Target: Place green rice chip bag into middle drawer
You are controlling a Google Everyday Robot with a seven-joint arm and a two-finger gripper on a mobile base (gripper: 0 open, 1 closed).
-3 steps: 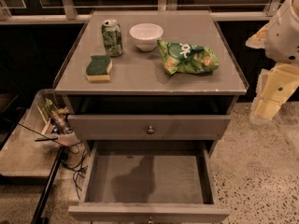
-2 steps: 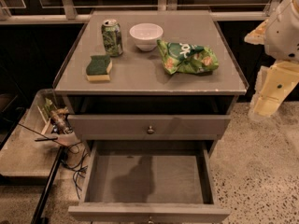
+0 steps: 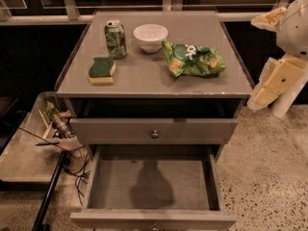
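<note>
The green rice chip bag (image 3: 193, 59) lies on the right part of the grey cabinet top (image 3: 144, 76), glossy green with white letters and orange chip pictures. The middle drawer (image 3: 153, 183) is pulled open below a closed upper drawer (image 3: 154, 129); its plain grey floor holds nothing but a shadow. My gripper (image 3: 275, 84), white and yellowish, hangs at the right edge of the view, off the cabinet's right side. It is apart from the bag and well above the top.
On the cabinet top stand a green soda can (image 3: 115, 38), a white bowl (image 3: 150, 36) and a green-and-yellow sponge (image 3: 102, 70). A low platform with clutter and cables (image 3: 53, 129) sits left of the cabinet. Speckled floor (image 3: 269, 177) lies to the right.
My arm at the right has shifted slightly upward. The bag, drawer and other objects have not moved.
</note>
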